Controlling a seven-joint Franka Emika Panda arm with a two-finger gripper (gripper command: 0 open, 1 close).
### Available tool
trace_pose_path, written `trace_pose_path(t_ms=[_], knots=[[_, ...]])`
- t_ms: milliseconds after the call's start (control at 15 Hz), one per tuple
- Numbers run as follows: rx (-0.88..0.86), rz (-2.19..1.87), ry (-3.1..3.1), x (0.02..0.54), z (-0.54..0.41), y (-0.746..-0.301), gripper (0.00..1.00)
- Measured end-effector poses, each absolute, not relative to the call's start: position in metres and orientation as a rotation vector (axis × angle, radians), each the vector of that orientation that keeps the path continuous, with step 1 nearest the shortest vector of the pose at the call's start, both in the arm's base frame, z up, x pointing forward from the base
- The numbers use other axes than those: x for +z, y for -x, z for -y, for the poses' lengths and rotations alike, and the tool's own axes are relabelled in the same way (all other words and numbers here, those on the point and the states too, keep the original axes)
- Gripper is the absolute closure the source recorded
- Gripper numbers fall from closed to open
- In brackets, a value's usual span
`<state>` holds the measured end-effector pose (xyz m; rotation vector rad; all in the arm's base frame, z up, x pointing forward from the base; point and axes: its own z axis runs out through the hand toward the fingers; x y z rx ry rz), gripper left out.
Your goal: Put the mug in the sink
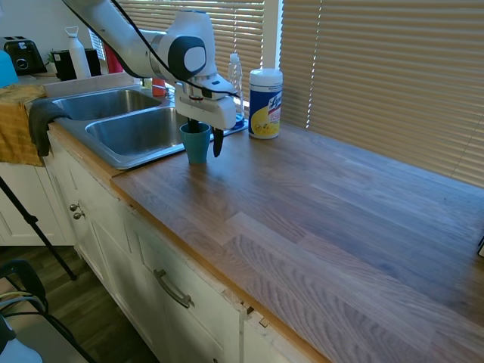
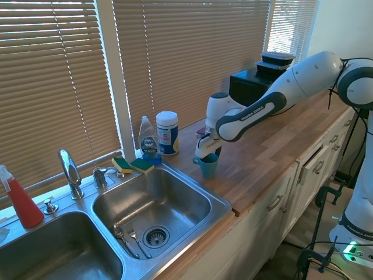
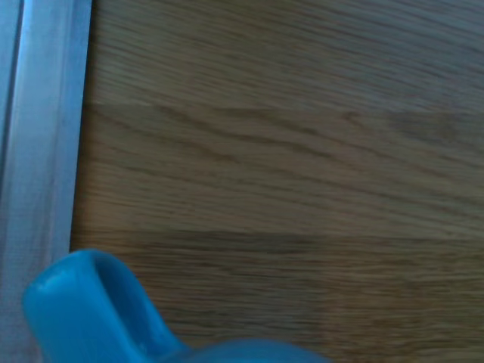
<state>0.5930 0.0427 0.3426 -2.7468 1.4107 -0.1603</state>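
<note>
The teal-blue mug (image 1: 196, 143) stands upright on the wooden counter just right of the sink (image 1: 125, 134), close to its rim. My gripper (image 1: 206, 139) hangs straight over it and is open. One finger dips inside the mug and the other (image 1: 218, 144) hangs outside its right wall with a small gap. From the other side, the mug (image 2: 207, 166) sits by the near basin's corner under the gripper (image 2: 211, 154). The mug's handle (image 3: 94, 302) shows in the wrist view beside the sink's steel rim (image 3: 38, 151).
A white wipes canister (image 1: 265, 103) and a clear bottle of blue liquid (image 2: 149, 140) stand behind the mug near the blinds. Sponges (image 2: 133, 165) lie on the sink's back rim. Cutlery (image 2: 125, 236) lies in the near basin. The chrome faucet (image 2: 69, 172) rises between the basins.
</note>
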Motion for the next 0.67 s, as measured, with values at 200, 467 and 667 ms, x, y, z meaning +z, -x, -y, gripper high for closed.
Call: trace_pose_path(t_ms=[200,467,667], knots=[[-0.155,-1.415,2.749,0.3400,-0.0417,-0.5923,1.00],[-0.152,-1.411,2.752,0.3377,-0.0434,-0.5921,1.00],[-0.155,-1.401,2.754,0.3380,-0.0476,-0.5921,1.00]])
